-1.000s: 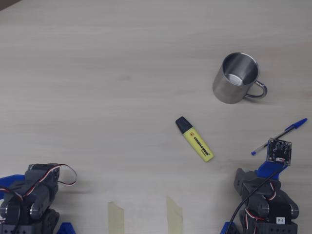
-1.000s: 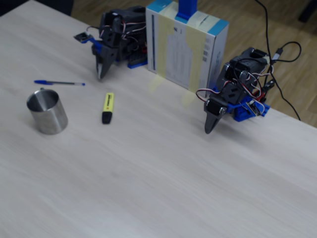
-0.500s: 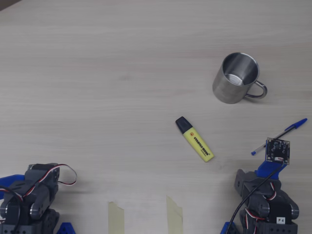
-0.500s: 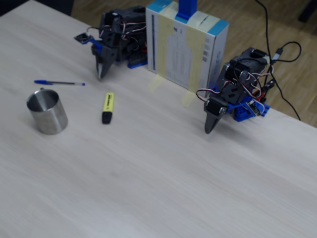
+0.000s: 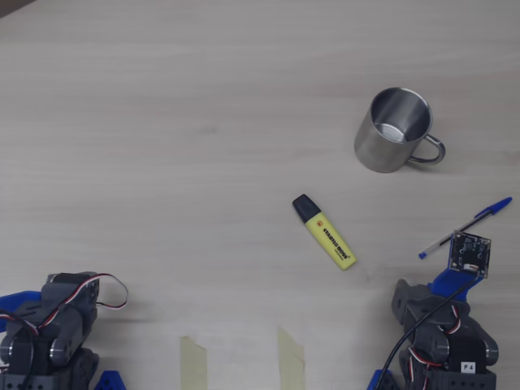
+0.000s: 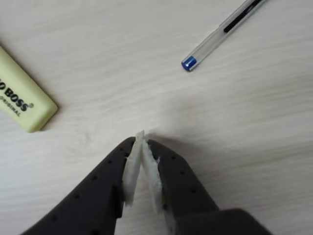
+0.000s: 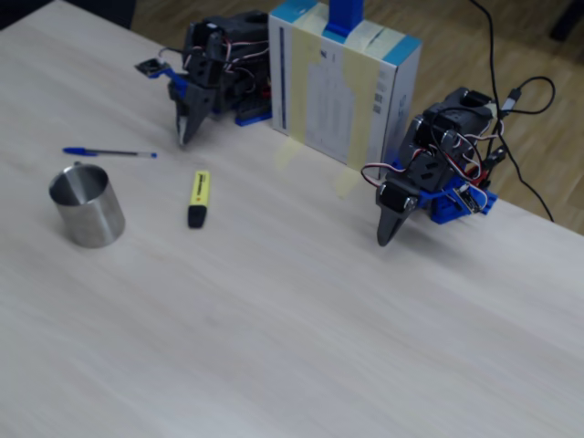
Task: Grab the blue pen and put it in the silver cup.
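In my wrist view the blue pen (image 6: pixel 222 30) runs off the top edge, its cap out of sight. The yellow highlighter (image 6: pixel 19 100) is cut by the left edge, showing only its end.

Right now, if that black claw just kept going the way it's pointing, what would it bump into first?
Most likely bare table. The closed gripper points down at the wood just ahead of its tips. The blue pen lies farther on and off to the right in the wrist view, though depth is hard to judge.

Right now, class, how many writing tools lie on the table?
2. The blue pen lies near the gripper, below the silver cup in the overhead view; the yellow highlighter lies mid-table. None seems hidden.
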